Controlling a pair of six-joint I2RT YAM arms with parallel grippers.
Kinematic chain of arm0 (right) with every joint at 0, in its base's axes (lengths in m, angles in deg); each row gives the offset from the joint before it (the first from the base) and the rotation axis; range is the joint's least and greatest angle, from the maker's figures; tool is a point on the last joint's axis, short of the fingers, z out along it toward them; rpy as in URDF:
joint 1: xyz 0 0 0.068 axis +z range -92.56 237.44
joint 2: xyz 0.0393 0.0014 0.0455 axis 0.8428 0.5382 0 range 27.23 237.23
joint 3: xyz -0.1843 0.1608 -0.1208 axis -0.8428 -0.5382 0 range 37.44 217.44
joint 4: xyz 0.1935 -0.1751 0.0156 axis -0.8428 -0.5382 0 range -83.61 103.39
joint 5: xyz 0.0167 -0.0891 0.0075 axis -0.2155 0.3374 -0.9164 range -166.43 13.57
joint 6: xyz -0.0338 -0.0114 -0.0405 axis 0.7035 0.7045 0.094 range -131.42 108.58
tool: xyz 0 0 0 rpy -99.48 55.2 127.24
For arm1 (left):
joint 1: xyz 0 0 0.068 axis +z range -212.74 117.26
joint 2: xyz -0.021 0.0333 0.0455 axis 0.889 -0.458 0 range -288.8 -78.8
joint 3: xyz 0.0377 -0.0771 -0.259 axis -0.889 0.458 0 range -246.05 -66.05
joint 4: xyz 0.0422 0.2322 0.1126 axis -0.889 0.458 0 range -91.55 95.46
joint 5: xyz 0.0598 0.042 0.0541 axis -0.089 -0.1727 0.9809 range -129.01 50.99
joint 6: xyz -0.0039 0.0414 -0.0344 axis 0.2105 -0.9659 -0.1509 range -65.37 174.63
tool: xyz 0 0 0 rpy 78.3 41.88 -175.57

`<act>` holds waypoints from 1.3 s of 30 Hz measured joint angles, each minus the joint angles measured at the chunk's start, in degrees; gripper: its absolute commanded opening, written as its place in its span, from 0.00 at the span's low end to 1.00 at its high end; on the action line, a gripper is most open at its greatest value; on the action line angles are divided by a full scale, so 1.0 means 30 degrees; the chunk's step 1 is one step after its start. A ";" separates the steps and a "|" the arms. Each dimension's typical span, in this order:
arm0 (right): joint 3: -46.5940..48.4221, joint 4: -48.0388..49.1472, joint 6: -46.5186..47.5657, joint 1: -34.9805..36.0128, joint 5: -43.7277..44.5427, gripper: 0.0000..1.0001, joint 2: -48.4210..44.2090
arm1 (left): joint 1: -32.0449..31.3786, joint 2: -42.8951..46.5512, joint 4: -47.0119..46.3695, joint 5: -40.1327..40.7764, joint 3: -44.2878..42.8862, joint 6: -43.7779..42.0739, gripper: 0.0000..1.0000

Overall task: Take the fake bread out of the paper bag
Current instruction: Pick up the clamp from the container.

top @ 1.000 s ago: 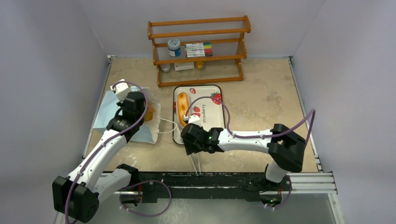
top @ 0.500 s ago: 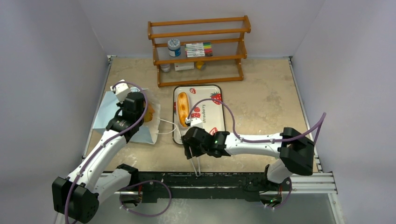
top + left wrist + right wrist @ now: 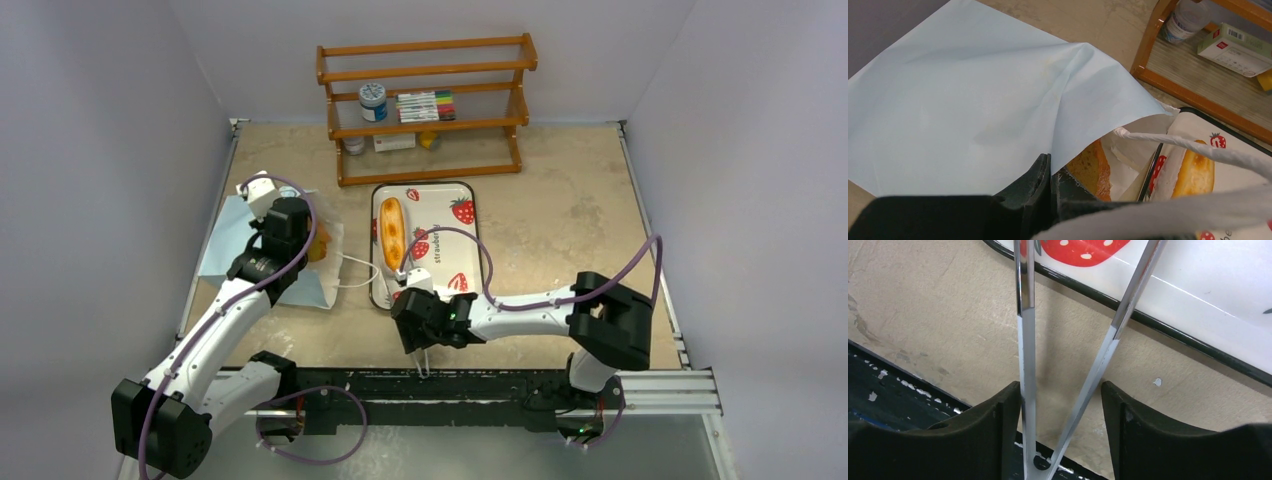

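The light blue paper bag (image 3: 225, 245) is held up at the left, its white mouth toward the tray. My left gripper (image 3: 285, 228) is shut on the bag's upper edge (image 3: 973, 100), its fingertips (image 3: 1050, 167) pinching the paper. An orange-brown bread piece (image 3: 1093, 167) shows inside the mouth, and also in the top view (image 3: 318, 247). A long golden loaf (image 3: 392, 232) lies on the strawberry-print tray (image 3: 476, 245). My right gripper (image 3: 418, 340) is open, its jaws straddling metal tongs (image 3: 1024, 340) that lie on the table near the front edge.
A wooden shelf (image 3: 430, 100) with a jar, markers and a box stands at the back. The bag's white cord handle (image 3: 358, 272) trails between bag and tray. The black front rail (image 3: 480, 385) runs by the tongs' hinge.
My right gripper has moved from the tray's near left corner back toward the front edge, along the tongs. The tongs, left arm and bag have not moved.
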 measured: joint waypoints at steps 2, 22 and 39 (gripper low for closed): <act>-0.0131 0.0087 -0.0022 0.0066 0.0087 0.54 -0.0015 | 0.0000 -0.0007 0.0015 0.0000 0.0000 0.0000 0.00; -0.1202 -0.3228 -0.1071 0.1552 0.0306 0.39 -0.5246 | 0.0000 -0.0007 -0.0007 0.0007 0.0007 0.0022 0.00; -0.1035 -0.5603 -0.0831 0.1829 0.0306 0.38 -0.9129 | 0.0044 0.1268 0.0503 -0.0780 0.0335 -0.0219 0.00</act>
